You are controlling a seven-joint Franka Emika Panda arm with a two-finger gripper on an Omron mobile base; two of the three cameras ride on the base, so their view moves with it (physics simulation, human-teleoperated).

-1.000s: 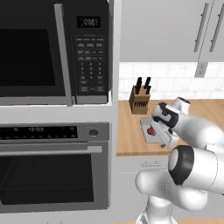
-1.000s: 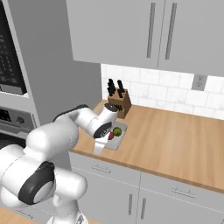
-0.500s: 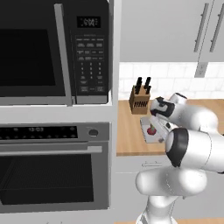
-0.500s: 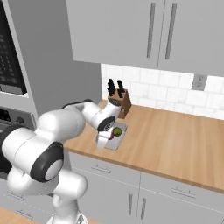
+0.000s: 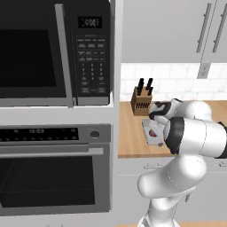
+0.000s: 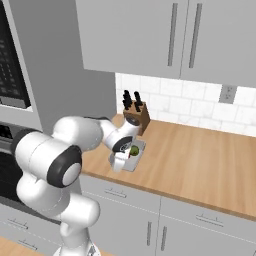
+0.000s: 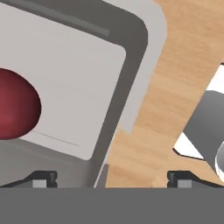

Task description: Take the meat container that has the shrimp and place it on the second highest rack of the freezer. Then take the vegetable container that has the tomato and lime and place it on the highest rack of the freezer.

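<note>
Behind tomato (image 7: 15,109) tray (image 7: 87,83): knife block (image 6: 137,112).

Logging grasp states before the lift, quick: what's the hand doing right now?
Hand: open, holding nothing; its fingertips straddle the near wall of the vegetable container, with the tomato inside.

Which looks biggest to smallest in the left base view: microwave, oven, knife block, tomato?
1. Microwave and oven: look alike in size, unranked
2. Knife block
3. Tomato
</note>
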